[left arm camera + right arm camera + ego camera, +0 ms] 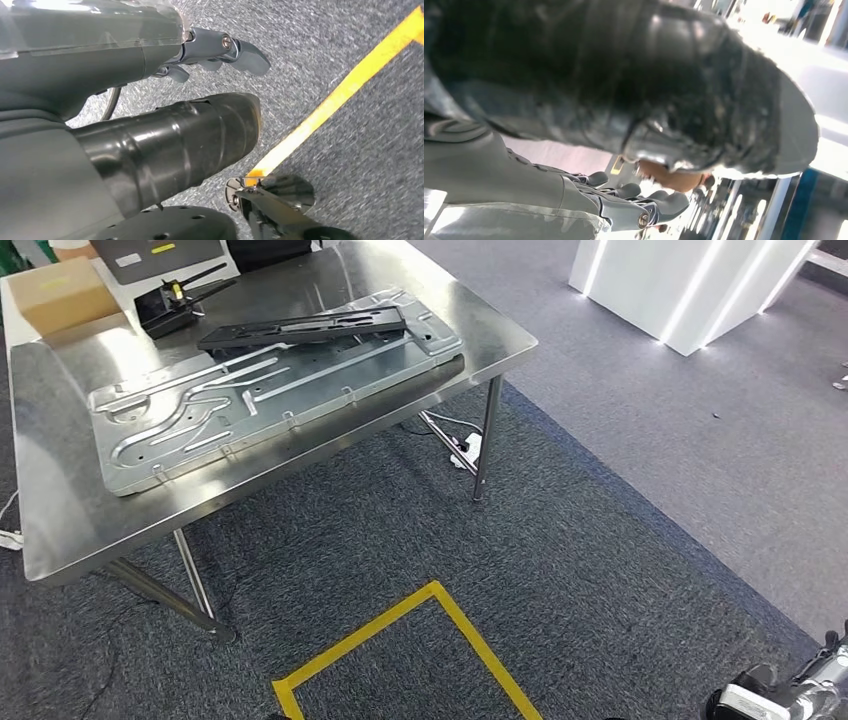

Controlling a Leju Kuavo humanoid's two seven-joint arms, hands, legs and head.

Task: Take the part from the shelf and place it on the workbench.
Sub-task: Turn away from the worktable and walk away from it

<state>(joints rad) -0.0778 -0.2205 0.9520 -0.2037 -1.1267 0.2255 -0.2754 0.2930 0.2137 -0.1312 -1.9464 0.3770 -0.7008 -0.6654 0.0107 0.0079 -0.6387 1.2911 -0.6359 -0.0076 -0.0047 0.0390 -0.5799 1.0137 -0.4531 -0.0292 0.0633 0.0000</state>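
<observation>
You have one steel counter (60, 530). On it you can count one large stamped metal panel (180, 430), one long black part (300, 328) lying across the panel's far edge, one cardboard box (65, 292) at the far left, and one small black tool (172, 305).

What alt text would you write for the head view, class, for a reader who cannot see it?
A steel workbench carries a long silver metal panel with a black part lying on it. A cardboard box sits at the far corner; yellow floor tape marks the grey carpet.
</observation>
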